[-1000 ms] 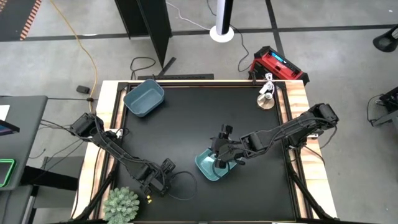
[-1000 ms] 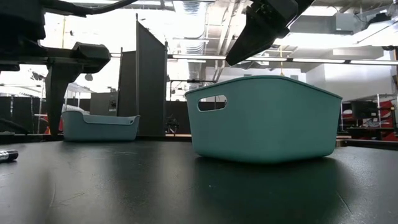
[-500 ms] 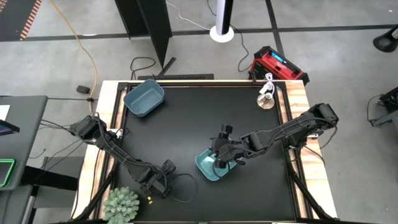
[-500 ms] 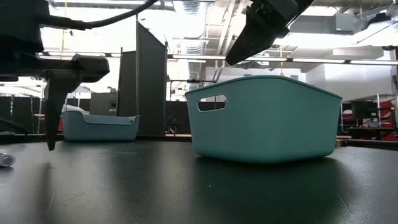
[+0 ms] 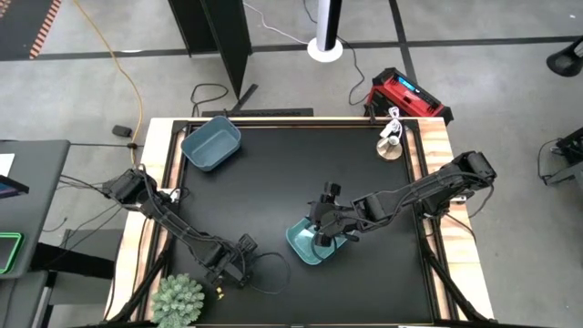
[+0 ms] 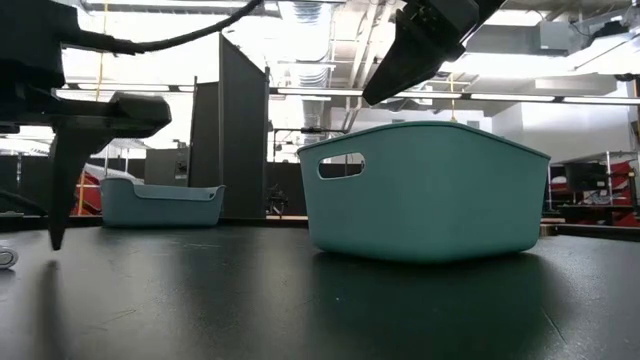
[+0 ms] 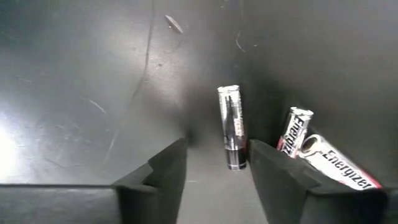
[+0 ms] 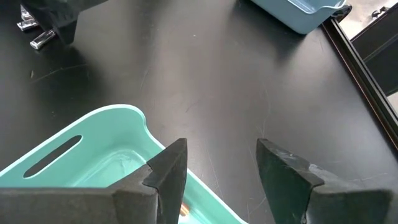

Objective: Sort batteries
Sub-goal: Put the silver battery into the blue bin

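Three batteries lie on the black table near its near-left corner. In the left wrist view a silvery one (image 7: 231, 127) lies lengthwise just ahead of the gap between my open left gripper's (image 7: 217, 168) fingers, touching neither. Two more batteries (image 7: 293, 130) (image 7: 339, 167) lie beside it. My left gripper (image 5: 232, 264) hangs low over the table there, and one finger (image 6: 62, 175) points down near a battery (image 6: 5, 258). My open right gripper (image 8: 217, 168) hovers over the teal bin (image 5: 310, 241), empty. The blue bin (image 5: 211, 143) rests on its base at the far-left corner.
A potted plant (image 5: 178, 301) stands at the near-left corner, close to my left arm. A silvery object (image 5: 392, 141) sits at the far-right corner, with a red device (image 5: 405, 94) beyond the table edge. Bare black tabletop (image 5: 301, 173) lies between the bins.
My left gripper has come down toward the table beside the batteries and shifted a little toward the left edge, staying open. The right gripper and both bins have kept still.
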`<state>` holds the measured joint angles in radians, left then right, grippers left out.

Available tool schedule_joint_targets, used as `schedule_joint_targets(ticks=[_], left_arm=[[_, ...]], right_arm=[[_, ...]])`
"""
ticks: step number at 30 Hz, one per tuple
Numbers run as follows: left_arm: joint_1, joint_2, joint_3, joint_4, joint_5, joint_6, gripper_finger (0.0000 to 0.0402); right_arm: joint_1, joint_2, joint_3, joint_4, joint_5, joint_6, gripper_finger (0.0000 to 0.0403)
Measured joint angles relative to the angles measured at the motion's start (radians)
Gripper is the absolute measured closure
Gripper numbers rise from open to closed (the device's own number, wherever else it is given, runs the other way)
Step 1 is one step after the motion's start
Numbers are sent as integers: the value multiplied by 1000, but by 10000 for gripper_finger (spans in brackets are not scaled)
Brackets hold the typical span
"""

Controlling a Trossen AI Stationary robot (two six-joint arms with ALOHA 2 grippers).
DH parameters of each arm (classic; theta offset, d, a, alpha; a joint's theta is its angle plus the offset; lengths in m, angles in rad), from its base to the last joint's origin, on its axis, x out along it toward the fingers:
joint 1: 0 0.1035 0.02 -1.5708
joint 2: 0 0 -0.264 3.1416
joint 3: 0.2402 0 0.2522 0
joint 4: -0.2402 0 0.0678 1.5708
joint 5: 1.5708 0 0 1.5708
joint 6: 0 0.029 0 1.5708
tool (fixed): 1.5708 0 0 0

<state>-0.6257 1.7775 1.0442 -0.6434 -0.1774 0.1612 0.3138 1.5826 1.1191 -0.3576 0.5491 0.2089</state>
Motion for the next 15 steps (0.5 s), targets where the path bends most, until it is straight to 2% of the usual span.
schedule_joint_targets(ticks=[11, 15], left_arm=[[44, 1, -1, 10, 99, -9, 374], [60, 1, -1, 18, 120, -16, 387]], right_arm=[[0, 0, 0, 0, 0, 0, 196], [0, 0, 0, 0, 0, 0, 196]])
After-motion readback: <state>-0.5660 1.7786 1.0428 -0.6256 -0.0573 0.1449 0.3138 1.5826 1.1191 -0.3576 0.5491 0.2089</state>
